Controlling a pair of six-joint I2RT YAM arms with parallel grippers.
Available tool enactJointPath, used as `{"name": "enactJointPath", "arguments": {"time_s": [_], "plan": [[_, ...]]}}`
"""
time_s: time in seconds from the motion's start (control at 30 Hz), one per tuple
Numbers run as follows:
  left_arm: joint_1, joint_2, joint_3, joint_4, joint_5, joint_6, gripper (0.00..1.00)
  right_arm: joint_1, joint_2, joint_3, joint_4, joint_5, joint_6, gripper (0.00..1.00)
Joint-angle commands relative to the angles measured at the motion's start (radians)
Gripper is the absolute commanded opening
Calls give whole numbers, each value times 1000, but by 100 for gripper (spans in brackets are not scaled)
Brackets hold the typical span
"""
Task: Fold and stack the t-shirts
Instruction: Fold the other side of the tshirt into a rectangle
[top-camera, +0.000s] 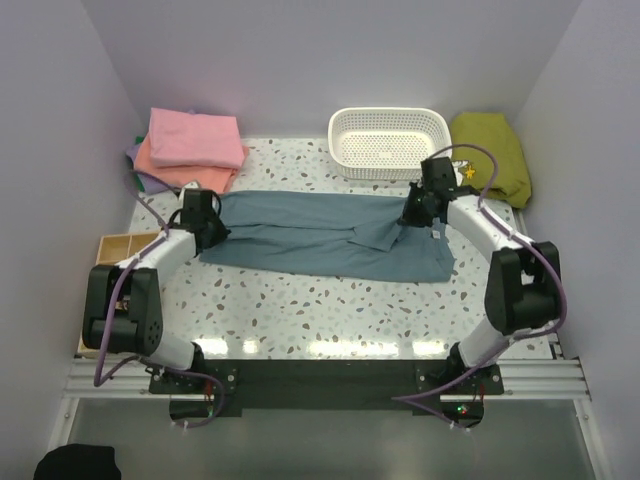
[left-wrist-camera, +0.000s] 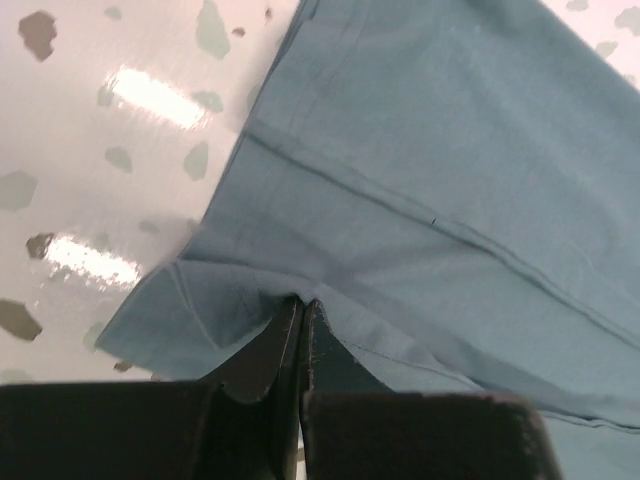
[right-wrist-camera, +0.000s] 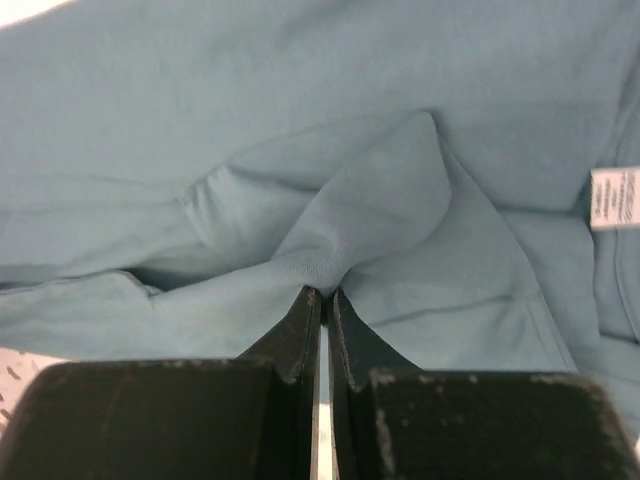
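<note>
Lavender walls (top-camera: 60, 150) close round a white speckled terrazzo table (top-camera: 300, 320), seen from above. Across the middle of that view lies the dusty blue-grey cotton t-shirt (top-camera: 320, 240), drawn out into a long band from left to right. It looks turned over on itself lengthwise and no further, so I judge its folding part done, with the crosswise folds and the stacking left.

In the upper left sits a stack of folded t-shirts (top-camera: 190, 150): pink on top, salmon-orange beneath, lavender showing at the bottom edge. Those look finished. At upper centre stands a white perforated plastic basket (top-camera: 380, 168), and in the upper right corner lies a crumpled olive-green cloth (top-camera: 492, 150); whether that is another shirt I cannot tell. A shallow wooden box (top-camera: 125, 243) sits at the left edge.

At the band's left end, the left claw (left-wrist-camera: 302, 303) is clenched on the shirt's hem corner, its jaws pressed together with cloth puckered at their tips. At the right end, the right claw (right-wrist-camera: 325, 292) is likewise clenched, grasping a raised pinch of the same shirt, with folds running up into its jaws. A small white neck label (right-wrist-camera: 615, 198) shows at the right edge of the right wrist view.
</note>
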Motion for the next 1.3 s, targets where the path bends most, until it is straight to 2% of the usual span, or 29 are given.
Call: {"name": "enactJointPath", "arguments": {"time_s": [0.0, 0.03, 0.07, 0.1, 0.13, 0.17, 0.23, 0.27, 0.3, 0.37, 0.47, 0.63, 0.73, 1.0, 1.27], "plan": [[7, 71, 100, 53, -12, 30, 4, 0, 121, 143, 42, -24, -27, 2], [7, 94, 111, 55, -16, 30, 10, 0, 153, 166, 42, -33, -24, 3], [13, 107, 117, 49, -22, 30, 20, -3, 208, 225, 39, -53, -30, 7], [14, 117, 122, 43, -32, 23, 49, -2, 240, 255, 28, -46, -33, 18], [14, 133, 126, 35, -45, 19, 71, -5, 265, 285, 14, -29, -31, 20], [20, 137, 126, 30, -55, 18, 100, -5, 285, 340, 2, 5, -36, 20], [24, 136, 126, 26, -88, 12, 100, -6, 305, 375, 3, 60, -53, 22], [25, 131, 128, 18, -101, 12, 100, -8, 294, 382, 5, 135, -59, 25], [25, 125, 134, 13, -114, 15, 100, -6, 256, 372, 35, 172, -68, 36], [25, 95, 137, -10, -137, 19, 100, -11, 204, 334, 56, 242, -88, 47], [25, 33, 123, -13, -131, 33, 100, -12, 104, 262, 82, 260, -123, 57], [25, -19, 117, 16, -18, 47, 100, -14, 70, 203, 13, 84, -107, 57], [22, -20, 117, 36, 68, 49, 100, -12, 72, 96, 48, -34, -59, 54], [-10, 7, 94, 98, 195, 61, 100, -11, 93, -7, 123, -94, -2, 45], [-32, 65, 97, 119, 246, 58, 100, -5, 182, 40, 161, -150, 2, 44]]}}
